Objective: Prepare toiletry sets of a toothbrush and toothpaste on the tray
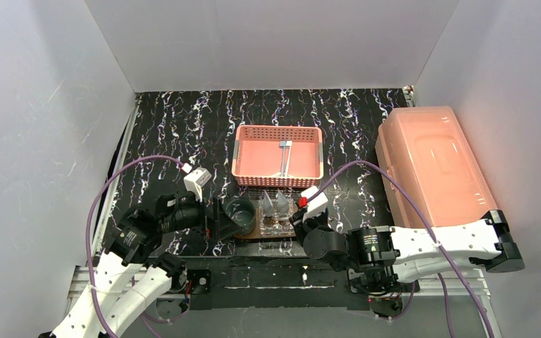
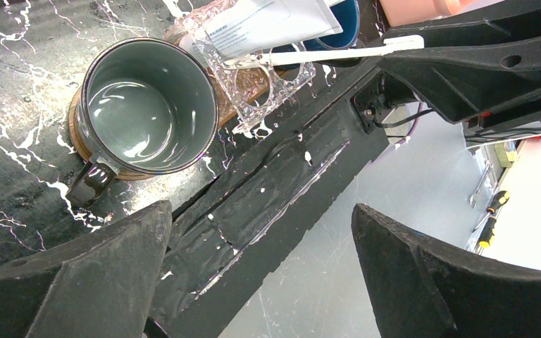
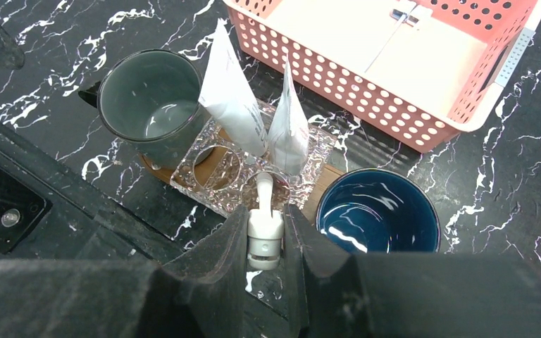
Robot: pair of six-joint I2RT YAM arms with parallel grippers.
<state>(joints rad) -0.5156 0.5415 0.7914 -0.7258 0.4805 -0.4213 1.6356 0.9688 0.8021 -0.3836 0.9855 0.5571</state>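
Observation:
The dark wooden tray (image 3: 322,191) carries a grey mug (image 3: 151,102), a blue mug (image 3: 379,211) and a clear holder (image 3: 211,184). Two white toothpaste tubes (image 3: 231,91) (image 3: 289,121) stand in the holder. My right gripper (image 3: 265,215) is shut on the thick end of a white toothbrush (image 3: 264,232), whose other end reaches into a hole of the holder. The left wrist view shows that toothbrush (image 2: 324,55) stretched between the holder (image 2: 253,88) and the right gripper. My left gripper (image 2: 260,211) hangs open and empty just near of the grey mug (image 2: 148,105).
Behind the tray stands a pink perforated basket (image 1: 242,165) with two long thin things lying in it. A large translucent pink lidded box (image 1: 430,165) fills the right side. The table's near edge and black rail (image 2: 268,204) lie under the left gripper.

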